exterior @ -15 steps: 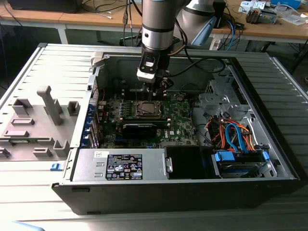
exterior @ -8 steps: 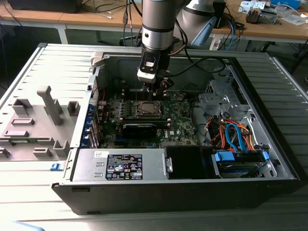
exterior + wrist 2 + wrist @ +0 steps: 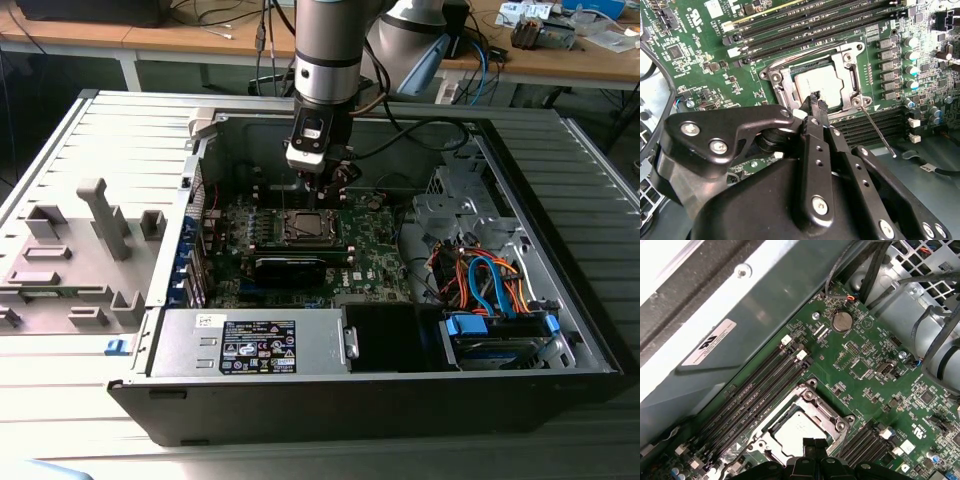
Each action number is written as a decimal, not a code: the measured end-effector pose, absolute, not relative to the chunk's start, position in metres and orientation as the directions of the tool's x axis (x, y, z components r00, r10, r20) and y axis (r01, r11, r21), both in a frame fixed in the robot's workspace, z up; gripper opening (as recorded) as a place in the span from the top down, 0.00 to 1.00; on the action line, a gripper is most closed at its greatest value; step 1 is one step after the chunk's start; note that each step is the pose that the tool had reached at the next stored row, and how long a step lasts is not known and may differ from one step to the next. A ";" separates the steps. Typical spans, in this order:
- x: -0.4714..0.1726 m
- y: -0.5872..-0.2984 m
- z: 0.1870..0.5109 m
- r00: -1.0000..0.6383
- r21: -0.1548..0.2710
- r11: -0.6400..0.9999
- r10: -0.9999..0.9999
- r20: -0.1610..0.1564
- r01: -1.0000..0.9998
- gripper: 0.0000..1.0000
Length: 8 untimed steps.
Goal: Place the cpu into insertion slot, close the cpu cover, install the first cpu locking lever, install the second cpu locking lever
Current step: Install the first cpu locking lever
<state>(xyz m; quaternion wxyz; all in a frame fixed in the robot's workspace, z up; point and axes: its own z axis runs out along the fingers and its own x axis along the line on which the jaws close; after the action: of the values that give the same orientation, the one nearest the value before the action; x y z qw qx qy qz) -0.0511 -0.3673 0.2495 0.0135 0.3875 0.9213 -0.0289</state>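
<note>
The cpu (image 3: 820,80) lies in the insertion slot (image 3: 305,227) on the green motherboard, its silvery top showing through the window of the cpu cover (image 3: 781,85). The cover lies flat over it. A thin metal locking lever (image 3: 878,133) juts out from one socket corner across the black memory slots. My gripper (image 3: 816,100) hangs just above the socket's edge with its fingertips together and nothing between them. The first wrist view has the cpu (image 3: 796,429), the cover (image 3: 826,412) and my gripper (image 3: 812,443) close over them. My gripper (image 3: 325,185) stands over the socket's far side.
The board sits deep in an open computer case (image 3: 560,130). Black memory slots (image 3: 752,390) flank the socket. A power supply (image 3: 250,345) lies at the near side, and a drive bay with blue and orange cables (image 3: 490,290) fills the exterior view's right.
</note>
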 end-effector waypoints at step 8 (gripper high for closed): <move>-0.051 -0.367 0.249 -0.714 -0.043 0.713 0.698 -0.047 0.700 0.89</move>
<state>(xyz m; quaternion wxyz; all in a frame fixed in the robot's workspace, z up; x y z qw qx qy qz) -0.0511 -0.3673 0.2495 0.0138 0.3776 0.9254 -0.0288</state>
